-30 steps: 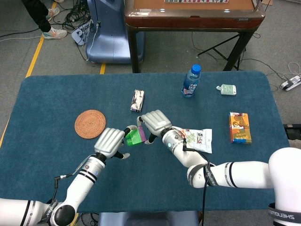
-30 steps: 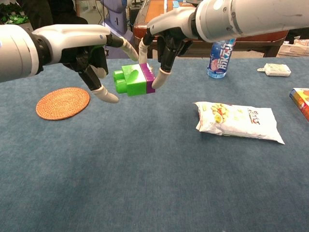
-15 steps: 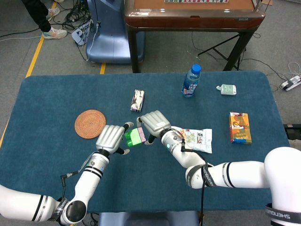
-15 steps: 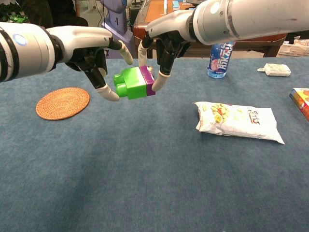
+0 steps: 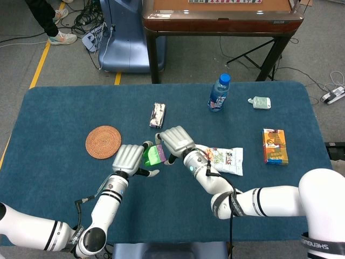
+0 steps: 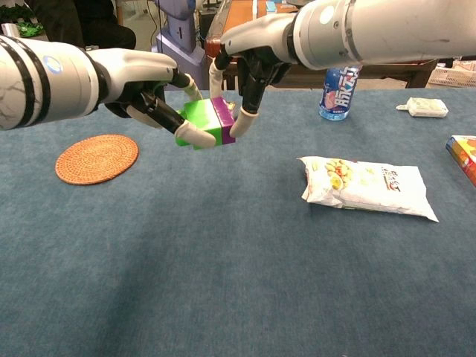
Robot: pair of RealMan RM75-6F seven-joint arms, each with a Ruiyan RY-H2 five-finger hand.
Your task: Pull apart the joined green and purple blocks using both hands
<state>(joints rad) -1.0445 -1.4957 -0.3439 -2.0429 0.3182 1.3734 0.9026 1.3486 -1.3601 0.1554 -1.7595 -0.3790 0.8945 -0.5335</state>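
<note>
Both arms reach in level, meeting mid-air above the table (image 6: 223, 282). Left hand (image 6: 152, 104) grips the green block (image 6: 201, 119), fingers on its front and back sides. Right hand (image 6: 249, 71) pinches the purple block (image 6: 224, 119) from the right. Blocks joined, near the coaster (image 6: 97, 158).

Green block (image 6: 199, 118): bright green plastic brick; held above the blue tabletop, clear of the surface; studs largely hidden behind fingers; forms the left part of the pair in both views.
Purple block (image 6: 223, 120): purple plastic brick; seated flush against the green block's right face; the two are still joined, no gap visible at the seam.
Pair pose: tilted slightly, green end a little lower in the chest view.
</note>
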